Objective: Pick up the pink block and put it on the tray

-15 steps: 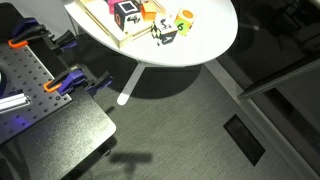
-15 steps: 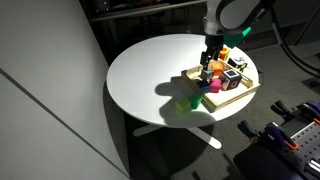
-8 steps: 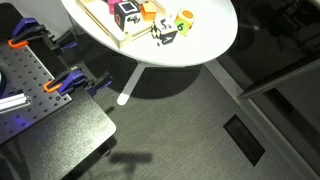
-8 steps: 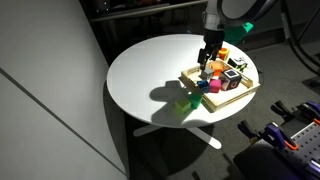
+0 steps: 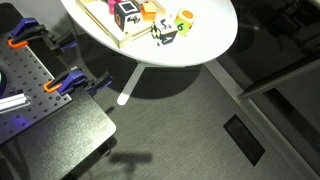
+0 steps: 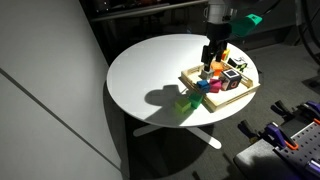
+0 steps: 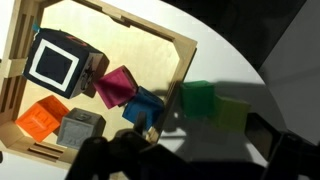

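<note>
Table (image 6: 140, 70) is carrying the tray (image 7: 130, 55) toward one edge. The arm is hanging the gripper (image 6: 213, 58) above the tray. Fingers (image 7: 98, 155) are showing set wide at the bottom of the wrist view, gripping nothing.

Judged step: the placing looks done, so the arm is facing a clean exit. Doing it well means rising straight up with the fingers wide. It also means no sideways drift until the gripper is above the tall dark cube (image 7: 55, 62) and the rim. A low swing is risking a knock to the blue cube (image 7: 145, 105), which would shove its pink neighbour.

Pink block (image 7: 115, 87) is lying inside the tray, near the middle and well off the rim. It is sitting between the dark cube and the blue cube, seemingly touching the blue one. It is turned askew to the tray walls. It is showing magenta on top, with a darker face to one side. It is looking much the size of the orange cube (image 7: 40, 118).
</note>
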You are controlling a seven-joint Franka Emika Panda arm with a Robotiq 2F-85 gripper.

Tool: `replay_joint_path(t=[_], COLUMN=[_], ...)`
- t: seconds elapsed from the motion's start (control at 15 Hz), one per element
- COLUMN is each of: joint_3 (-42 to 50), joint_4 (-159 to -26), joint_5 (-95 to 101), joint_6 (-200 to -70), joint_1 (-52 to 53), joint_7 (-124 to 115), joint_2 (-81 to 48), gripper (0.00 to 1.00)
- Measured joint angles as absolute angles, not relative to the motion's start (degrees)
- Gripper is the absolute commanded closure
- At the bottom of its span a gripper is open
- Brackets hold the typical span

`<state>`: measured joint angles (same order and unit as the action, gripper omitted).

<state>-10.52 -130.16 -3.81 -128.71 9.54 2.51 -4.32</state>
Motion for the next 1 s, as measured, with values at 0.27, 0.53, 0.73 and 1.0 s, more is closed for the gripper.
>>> replay_joint_path(t=[0.27, 0.53, 0.73, 1.0], joint_3=[-10.7, -10.9, -11.15, -11.79], joint_4=[-130.95, -132.13, -133.46, -135.28], joint_5=[-3.81, -3.8, -3.71, -2.33], joint_6=[-123.33, -119.88, -119.13, -119.05], joint_1=[10.3, 11.16, 11.39, 11.41], joint_7=[2.5, 2.01, 0.99, -1.73], joint_2=[-0.95, 3.02, 6.31, 10.32], gripper=[0.0, 0.0, 0.0, 0.0])
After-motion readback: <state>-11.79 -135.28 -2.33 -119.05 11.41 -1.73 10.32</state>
